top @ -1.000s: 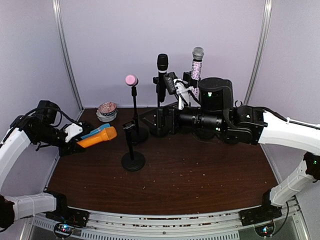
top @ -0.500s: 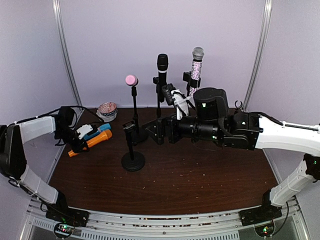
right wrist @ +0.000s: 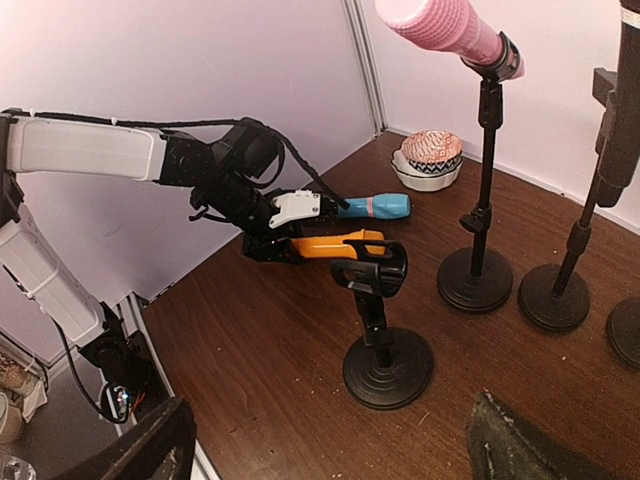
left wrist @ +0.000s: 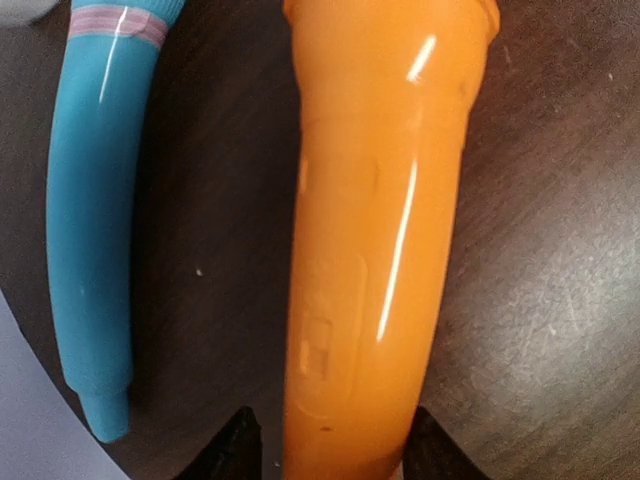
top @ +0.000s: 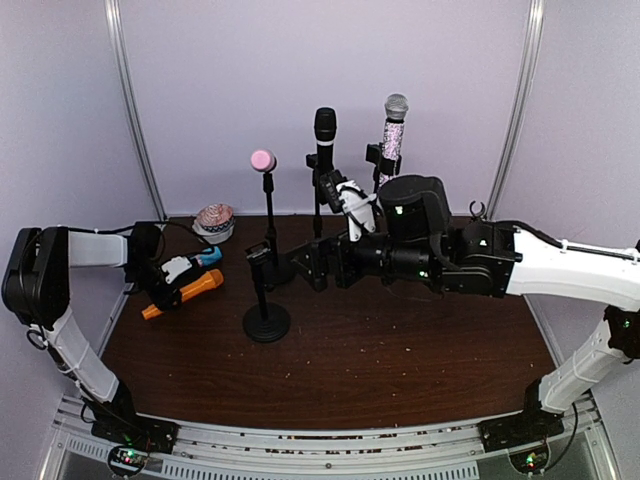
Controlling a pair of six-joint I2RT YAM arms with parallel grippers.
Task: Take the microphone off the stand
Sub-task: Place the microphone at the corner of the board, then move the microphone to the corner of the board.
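I've set the orange microphone (top: 190,291) down on the surface (top: 400,350), so removal looks done; left pincer's (left wrist: 330,440) hold I cannot tell, right pincer (right wrist: 330,405) wide open

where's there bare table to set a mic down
The widest bare stretch of table runs along the near edge, from the empty stand to the right side. The left rim is crowded: orange microphone, blue microphone, left gripper. The back row of stands is packed, with a bowl at back left.

microphone (top: 188,291) flat on table (top: 400,350), left of stand (top: 266,322)
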